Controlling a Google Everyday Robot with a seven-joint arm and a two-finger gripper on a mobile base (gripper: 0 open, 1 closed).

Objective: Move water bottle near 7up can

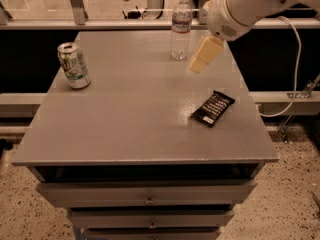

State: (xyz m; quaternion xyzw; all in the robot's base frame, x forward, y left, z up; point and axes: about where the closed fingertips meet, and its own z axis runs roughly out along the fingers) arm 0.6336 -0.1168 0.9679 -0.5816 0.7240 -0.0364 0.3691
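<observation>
Gripper: cream-coloured slab-like gripper (204, 55), over the far right part of the table, tip pointing down-left, just right of the bottle with a gap between them in this view
Grip state: cannot tell whether it is spread or closed; nothing seen held in it
Arm: white rounded robot arm (240, 6), comes in from the upper right, cut off by the top edge
Water bottle: small clear ribbed plastic bottle with a white cap and a pale label band (180, 29), upright at the far edge of the table, right of centre, taller than the can
7up can: short silver-and-green soda can with a shiny metal top (74, 65), upright near the left edge, well apart from the bottle
Wrapper: flat black snack wrapper (213, 108), lying on the right side, nearer the front than the gripper
Table: grey flat-topped cabinet table (135, 129), metal drawers (147, 194) below
Hard to make out: can label print unreadable; the bottle's clear upper part blends into the railing behind; lowest drawer cut off by the bottom edge
</observation>
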